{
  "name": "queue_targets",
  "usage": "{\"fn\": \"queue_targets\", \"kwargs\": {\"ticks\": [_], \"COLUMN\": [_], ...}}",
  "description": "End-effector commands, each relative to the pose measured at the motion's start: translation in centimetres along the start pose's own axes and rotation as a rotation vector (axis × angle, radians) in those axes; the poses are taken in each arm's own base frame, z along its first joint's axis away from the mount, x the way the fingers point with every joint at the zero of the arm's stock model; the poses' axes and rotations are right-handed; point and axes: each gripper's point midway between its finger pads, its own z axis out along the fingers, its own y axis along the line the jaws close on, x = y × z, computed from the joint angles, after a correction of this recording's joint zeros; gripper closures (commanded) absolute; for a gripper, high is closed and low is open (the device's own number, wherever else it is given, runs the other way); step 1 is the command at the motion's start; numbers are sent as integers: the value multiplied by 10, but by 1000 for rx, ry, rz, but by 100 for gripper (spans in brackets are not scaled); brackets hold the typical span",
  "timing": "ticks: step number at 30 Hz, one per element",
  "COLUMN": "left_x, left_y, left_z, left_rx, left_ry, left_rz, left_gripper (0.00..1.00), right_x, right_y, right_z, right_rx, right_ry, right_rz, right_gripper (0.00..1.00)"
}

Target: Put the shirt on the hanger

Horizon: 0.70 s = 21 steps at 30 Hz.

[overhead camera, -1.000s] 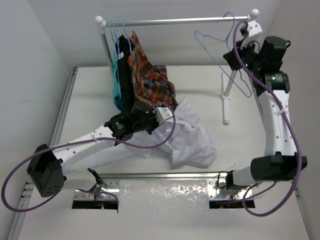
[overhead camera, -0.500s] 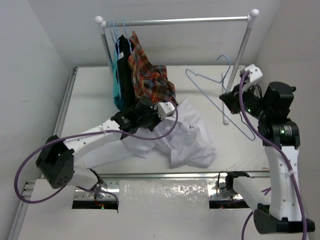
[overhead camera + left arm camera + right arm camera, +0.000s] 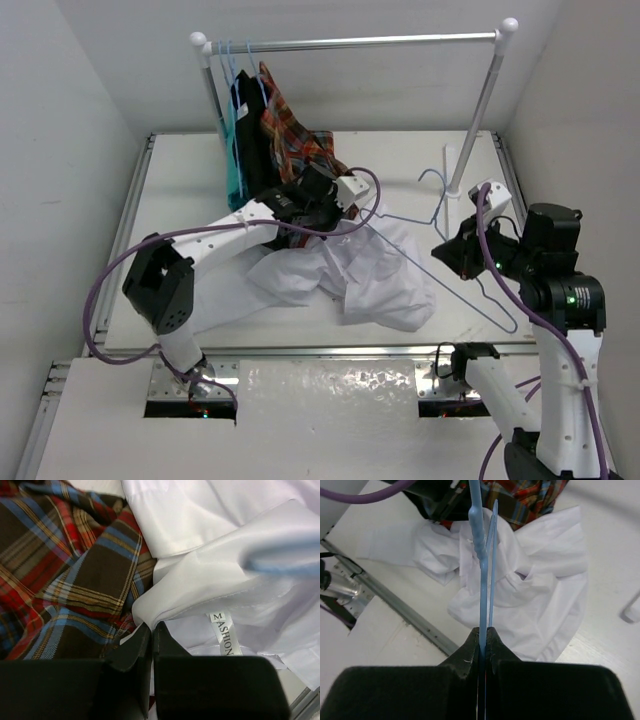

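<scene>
Left gripper: fingers pressed together, pinching folded edge of white shirt at tips. Shirt cloth spreads ahead and to right of fingers; neck label just right of tips. Red plaid shirt ahead-left, touching white cloth.

Right gripper: fingers clamped on thin wire of light-blue hanger. Hanger runs straight ahead from tips, above crumpled shirt lying on table beyond.

Left arm extended, left fingers seemingly pinched together; right fingers clamped tight
</scene>
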Motion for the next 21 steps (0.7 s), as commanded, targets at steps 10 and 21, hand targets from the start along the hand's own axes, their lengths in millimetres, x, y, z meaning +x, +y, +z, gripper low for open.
{"fn": "queue_targets", "kwargs": {"ticks": [10, 21], "left_x": [-27, -21], "left_y": [12, -12], "left_z": [-7, -28], "left_rx": [-28, 80], "left_ry": [-36, -42], "left_rz": [-31, -53], "left_gripper": [100, 100], "right_x": [44, 35], "right_y": [15, -2], "right_z": [15, 63], "right_rx": [-121, -136], "right_ry": [64, 11], "right_rz": [58, 11], "right_gripper": [100, 100]}}
